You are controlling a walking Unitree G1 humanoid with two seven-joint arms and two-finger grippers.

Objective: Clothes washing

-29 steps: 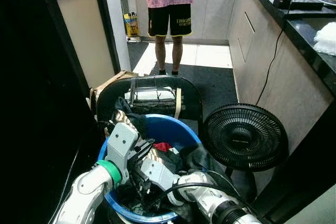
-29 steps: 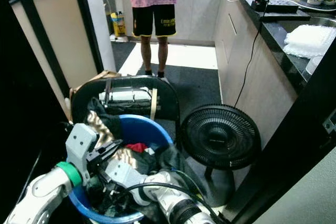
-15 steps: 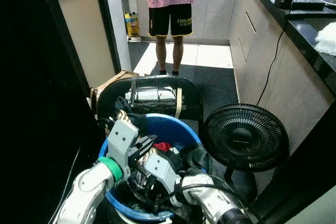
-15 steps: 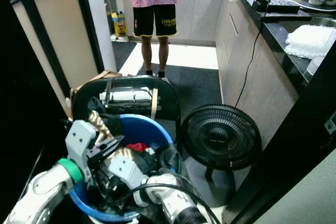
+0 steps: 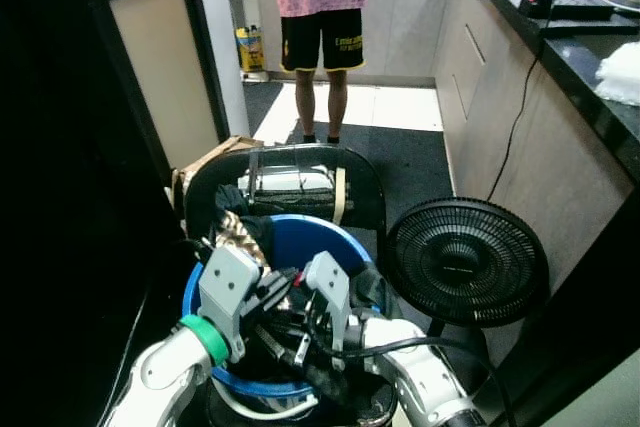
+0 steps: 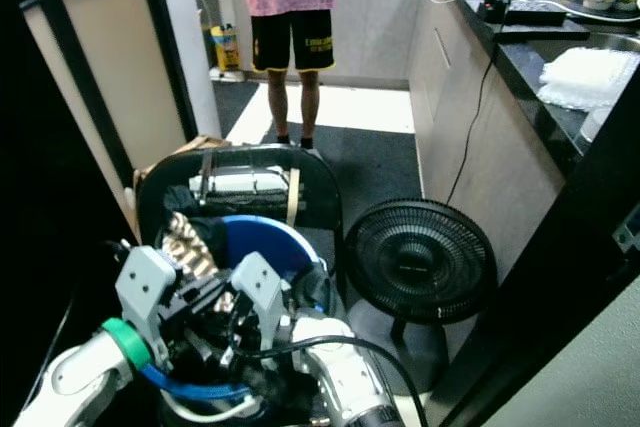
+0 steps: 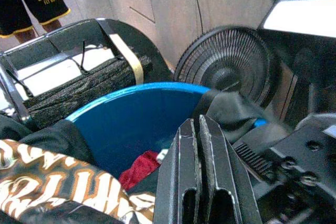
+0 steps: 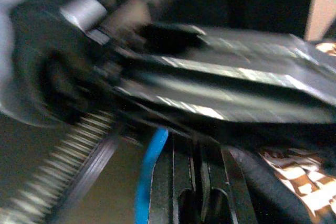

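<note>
Below the head camera, a blue tub (image 5: 300,237) full of clothes (image 5: 240,237) stands on the seat of a dark chair (image 5: 285,187), with a black floor fan (image 5: 465,262) just beside it on the robot's right and a person (image 5: 322,7) in a pink shirt standing well apart further down the kitchen floor; both silver arms reach into the tub, the left gripper (image 5: 280,287) and the right gripper (image 5: 305,332) close together over the laundry. From the left wrist, the two black fingers (image 7: 202,182) lie pressed together with nothing between them, above a brown patterned garment (image 7: 58,182) and a red cloth (image 7: 139,166) against the tub's blue wall. From the right wrist, the picture is blurred; its fingers (image 8: 181,182) look closed together beside the tub's blue rim (image 8: 149,161).
</note>
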